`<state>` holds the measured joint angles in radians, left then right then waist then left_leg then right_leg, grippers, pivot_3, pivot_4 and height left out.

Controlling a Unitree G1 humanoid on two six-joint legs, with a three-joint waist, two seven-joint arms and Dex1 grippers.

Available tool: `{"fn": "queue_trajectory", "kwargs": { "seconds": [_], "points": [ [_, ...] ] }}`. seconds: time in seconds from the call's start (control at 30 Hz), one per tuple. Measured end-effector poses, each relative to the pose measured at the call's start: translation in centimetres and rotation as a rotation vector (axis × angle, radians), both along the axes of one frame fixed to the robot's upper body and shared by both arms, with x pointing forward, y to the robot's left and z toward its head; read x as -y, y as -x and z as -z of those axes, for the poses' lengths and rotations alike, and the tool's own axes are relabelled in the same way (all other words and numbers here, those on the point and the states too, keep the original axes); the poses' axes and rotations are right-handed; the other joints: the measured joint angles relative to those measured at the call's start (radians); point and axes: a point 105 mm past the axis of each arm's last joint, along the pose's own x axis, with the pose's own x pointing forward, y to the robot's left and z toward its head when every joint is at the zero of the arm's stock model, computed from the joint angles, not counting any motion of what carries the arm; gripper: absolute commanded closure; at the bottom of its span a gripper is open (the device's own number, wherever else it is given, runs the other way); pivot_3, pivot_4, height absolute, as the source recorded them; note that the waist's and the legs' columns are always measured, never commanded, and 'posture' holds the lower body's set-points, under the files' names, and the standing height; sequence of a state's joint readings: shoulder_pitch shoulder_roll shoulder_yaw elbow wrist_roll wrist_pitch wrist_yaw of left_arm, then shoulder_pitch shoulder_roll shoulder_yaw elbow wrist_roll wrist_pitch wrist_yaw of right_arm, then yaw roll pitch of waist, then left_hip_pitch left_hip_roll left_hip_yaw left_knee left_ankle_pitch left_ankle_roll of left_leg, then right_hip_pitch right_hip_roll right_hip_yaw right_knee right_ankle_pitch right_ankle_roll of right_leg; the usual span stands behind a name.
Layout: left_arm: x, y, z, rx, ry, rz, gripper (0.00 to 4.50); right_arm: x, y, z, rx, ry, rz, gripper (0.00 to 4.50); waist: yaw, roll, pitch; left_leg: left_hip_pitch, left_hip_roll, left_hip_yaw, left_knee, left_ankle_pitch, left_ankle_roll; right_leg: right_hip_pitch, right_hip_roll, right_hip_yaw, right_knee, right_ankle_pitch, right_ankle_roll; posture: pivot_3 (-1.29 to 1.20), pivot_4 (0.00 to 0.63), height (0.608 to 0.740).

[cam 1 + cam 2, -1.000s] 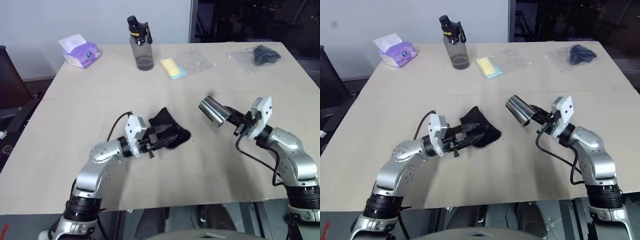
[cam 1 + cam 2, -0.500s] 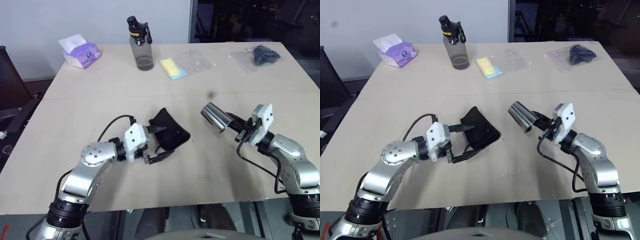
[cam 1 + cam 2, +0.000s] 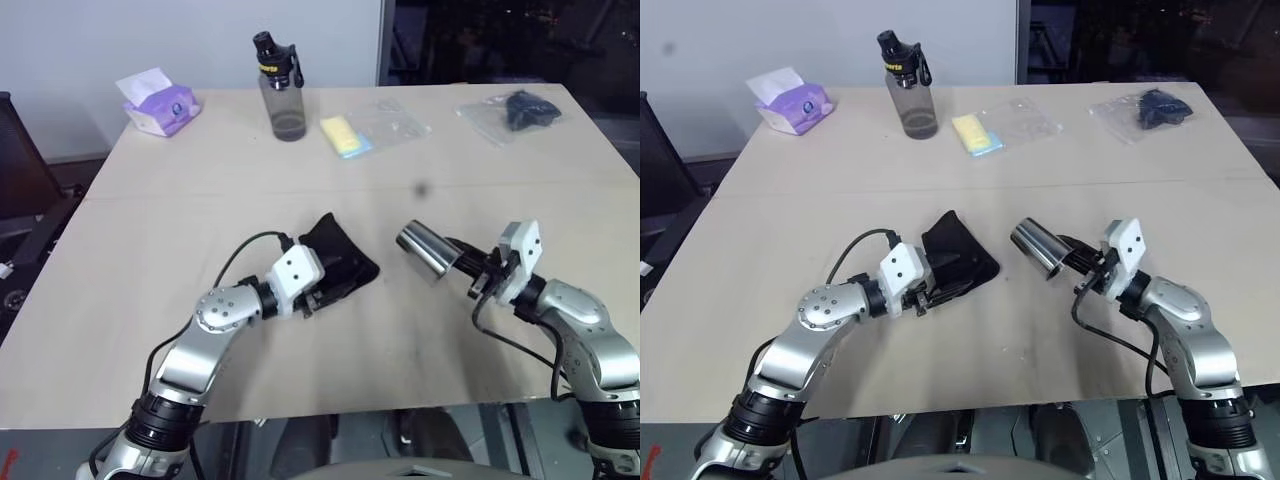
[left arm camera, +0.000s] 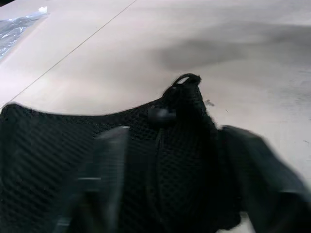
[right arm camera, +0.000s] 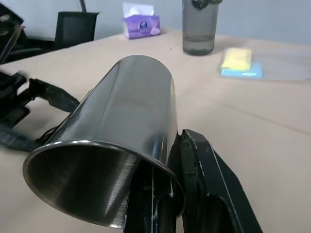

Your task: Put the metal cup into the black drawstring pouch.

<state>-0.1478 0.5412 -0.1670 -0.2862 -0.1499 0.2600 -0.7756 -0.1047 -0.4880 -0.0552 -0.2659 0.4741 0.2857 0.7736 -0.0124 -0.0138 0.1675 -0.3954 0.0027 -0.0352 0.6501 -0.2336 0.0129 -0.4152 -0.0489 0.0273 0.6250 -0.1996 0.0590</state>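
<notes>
Right gripper [image 3: 468, 268] clamps the rim of the shiny steel metal cup [image 3: 424, 248], holding it sideways above the beige table [image 3: 150, 220]. Left gripper [image 3: 325, 295] presses into the wrinkly black drawstring pouch [image 3: 340, 258]; I cannot tell if it grips. Beyond stand a grey bottle [image 3: 283, 88], purple tissue pack [image 3: 160, 103] and yellow sponge [image 3: 345, 136].

Left wrist: black mesh, cord toggle [image 4: 160, 114].

Right wrist: fingers [image 5: 209, 189] pinch the cup's wall.

Shiny metal cup [image 3: 425, 248] tilted beside crumpled black pouch [image 3: 338, 264]

Left pincer [image 3: 940, 290] low, right pincer [image 3: 1080, 268] clamped, pointing inward
</notes>
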Motion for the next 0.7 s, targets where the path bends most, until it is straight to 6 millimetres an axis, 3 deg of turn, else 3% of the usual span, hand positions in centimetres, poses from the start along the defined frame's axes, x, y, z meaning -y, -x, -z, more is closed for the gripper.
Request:
{"fn": "queue_trajectory", "kwargs": {
  "seconds": [0.1, 0.13, 0.43, 0.7],
  "points": [
    [-0.1, 0.0, 0.1, -0.001, -0.006, -0.003, 4.13, 0.0, 0.0, -0.1, 0.009, -0.001, -0.004, 4.50, -0.001, 0.000, 0.000, 0.000, 0.000, 0.000, 0.000, 0.000, 0.000, 0.000, 0.000, 0.000, 0.000, 0.000, 0.000, 0.00, 0.150, 0.740],
    [-0.1, 0.0, 0.2, -0.004, -0.009, -0.005, 4.35, 0.0, 0.0, -0.1, 0.009, -0.001, -0.004, 4.50, -0.001, 0.000, 0.000, 0.000, 0.000, 0.000, 0.000, 0.000, 0.000, 0.000, 0.000, 0.000, 0.000, 0.000, 0.000, 0.00, 0.150, 0.740],
    [-0.7, 0.3, 1.2, -0.071, -0.021, -0.026, 4.35, -0.1, 0.1, -0.2, 0.015, 0.001, -0.007, 4.50, 0.000, 0.000, 0.000, 0.000, 0.000, 0.000, 0.000, 0.000, 0.000, 0.000, 0.000, 0.000, 0.000, 0.000, 0.000, 0.00, 0.150, 0.740],
    [0.4, -0.6, -2.6, -0.176, 0.310, -0.031, 4.35, -3.6, 2.9, 0.8, 0.023, 0.119, -0.215, 4.50, -0.002, 0.000, 0.000, 0.000, 0.000, -0.001, 0.000, 0.000, 0.000, 0.000, 0.000, -0.001, 0.000, 0.000, 0.000, 0.00, 0.150, 0.740]
  ]
}}
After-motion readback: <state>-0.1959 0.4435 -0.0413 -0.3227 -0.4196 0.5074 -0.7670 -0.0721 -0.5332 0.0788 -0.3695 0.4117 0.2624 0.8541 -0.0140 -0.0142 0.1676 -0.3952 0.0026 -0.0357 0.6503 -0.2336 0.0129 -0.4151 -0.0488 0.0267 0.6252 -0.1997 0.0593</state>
